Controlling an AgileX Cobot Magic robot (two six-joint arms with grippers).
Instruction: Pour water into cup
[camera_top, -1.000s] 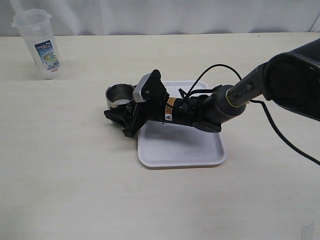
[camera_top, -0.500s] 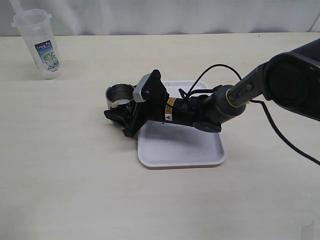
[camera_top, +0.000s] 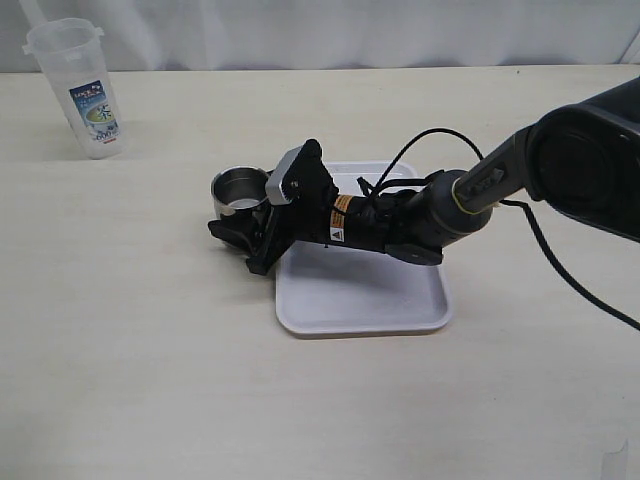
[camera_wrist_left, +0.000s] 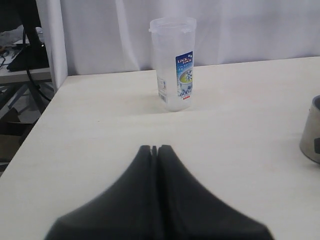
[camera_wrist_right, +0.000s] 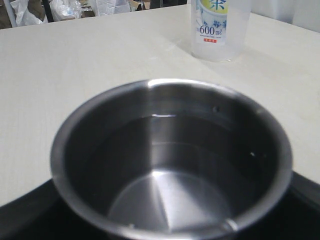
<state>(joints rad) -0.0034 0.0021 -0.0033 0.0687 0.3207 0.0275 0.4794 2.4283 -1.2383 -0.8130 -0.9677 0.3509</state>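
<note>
Nothing shifted between frames: right gripper stayed clasped on the cup, centre-left beside the tray, left gripper clenched empty, container untouched at upper left, so pouring remained ahead.

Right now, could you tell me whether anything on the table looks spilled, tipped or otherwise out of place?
Nothing stands out: the cup and the plastic container both stand upright, and no puddle shows on the table or the tray.

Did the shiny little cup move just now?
No. The cup sits in the same spot as before, just off the far left corner of the white tray.
</note>
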